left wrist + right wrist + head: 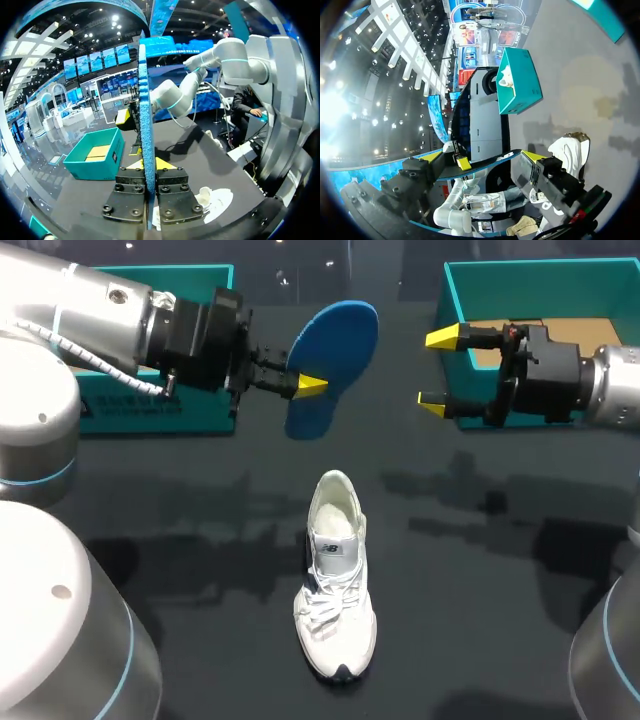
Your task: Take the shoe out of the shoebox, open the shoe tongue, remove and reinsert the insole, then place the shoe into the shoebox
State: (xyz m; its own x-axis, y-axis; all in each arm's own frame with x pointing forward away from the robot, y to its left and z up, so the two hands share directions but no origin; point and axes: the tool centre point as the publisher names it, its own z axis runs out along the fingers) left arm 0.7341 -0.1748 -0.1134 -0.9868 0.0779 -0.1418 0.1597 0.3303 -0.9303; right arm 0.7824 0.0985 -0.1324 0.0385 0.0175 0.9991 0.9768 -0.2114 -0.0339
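Note:
My left gripper (310,386) is shut on the middle of a blue insole (335,358) and holds it in the air above the table. In the left wrist view the insole (146,120) stands edge-on between the closed fingers (172,186). A white shoe (335,575) lies on the dark table below, toe toward the front, tongue pulled up. My right gripper (436,368) stands open to the right of the insole, apart from it, in front of the teal shoebox (452,295). From the right wrist, the insole (485,161) shows ahead of the open right gripper (485,156), with the shoe (570,150) beside it.
A second teal box (130,408) stands at the back left, behind my left arm; it also shows as the teal box (520,87) beyond the insole. The shoebox (97,155) holds brown paper. Dark table surface surrounds the shoe.

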